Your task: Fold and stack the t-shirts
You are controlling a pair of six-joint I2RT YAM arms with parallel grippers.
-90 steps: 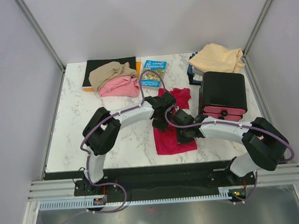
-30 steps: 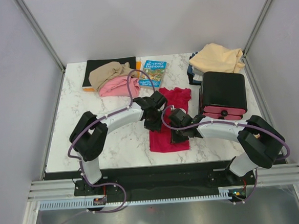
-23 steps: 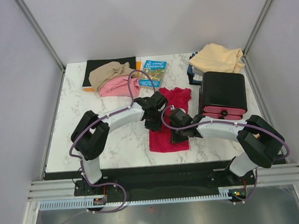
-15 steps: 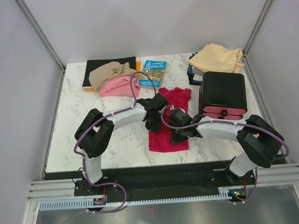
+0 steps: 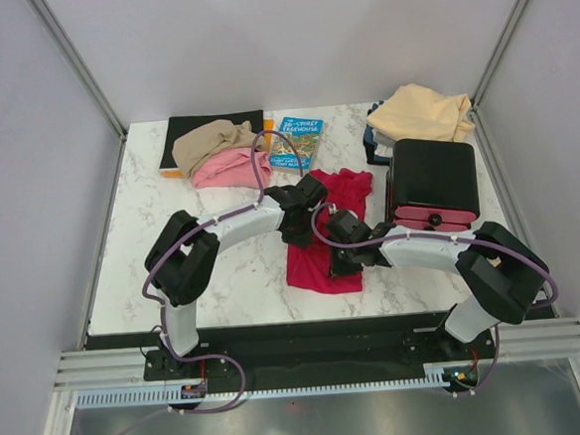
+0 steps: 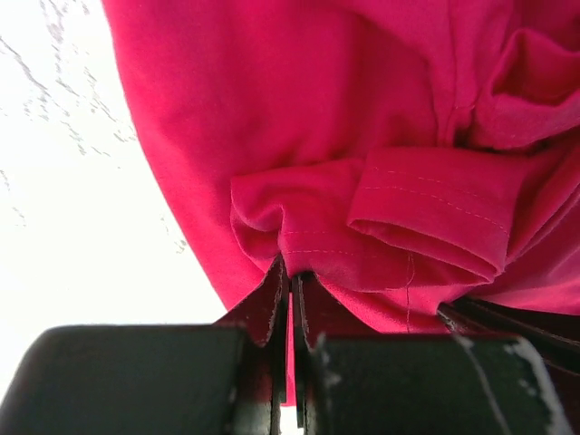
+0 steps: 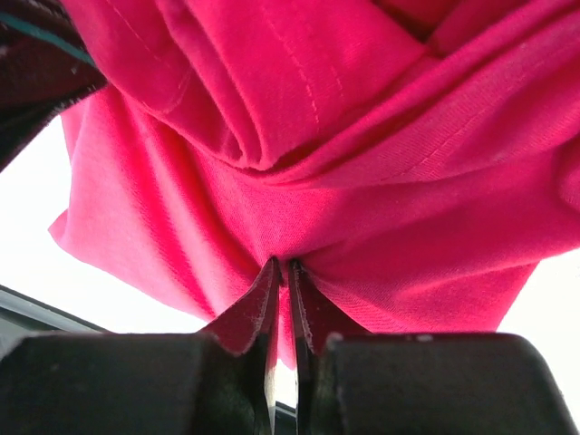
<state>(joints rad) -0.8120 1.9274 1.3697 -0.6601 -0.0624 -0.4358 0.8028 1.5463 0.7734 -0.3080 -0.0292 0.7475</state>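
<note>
Crimson t-shirt (image 5: 323, 265): soft knit cloth in the middle of your table, nearer the front edge than the other shirts. Its near part lies as a flattish panel and its far part is crumpled into rounded folds.
Left gripper (image 6: 290, 272): you have its two dark wedge-shaped fingers pressed together on a pinch of the crimson t-shirt, just beside a rolled, stitched hem.
Right gripper (image 7: 281, 267): its fingers almost meet, with a pleat of the same cloth clamped between them. Creases fan out from the pinch.
Table (image 5: 224, 272): smooth white marble-patterned top with thin grey veins.
Black case (image 5: 435, 177): boxy and glossy with rounded corners, and pinkish-red bands along its near face. It sits just right of the crimson t-shirt.
Pink t-shirt (image 5: 229, 168): loose rounded lump at your far left, touching the shirt behind it.
Tan-brown t-shirt (image 5: 210, 140): crumpled, lying partly on the mat.
Black mat (image 5: 189, 127): flat matte rectangle at the far left.
Blue book (image 5: 295, 142): flat with an illustrated cover, near the far edge just right of the mat.
Peach-cream t-shirt (image 5: 422, 112): soft folded heap at your far right, behind the black case.
</note>
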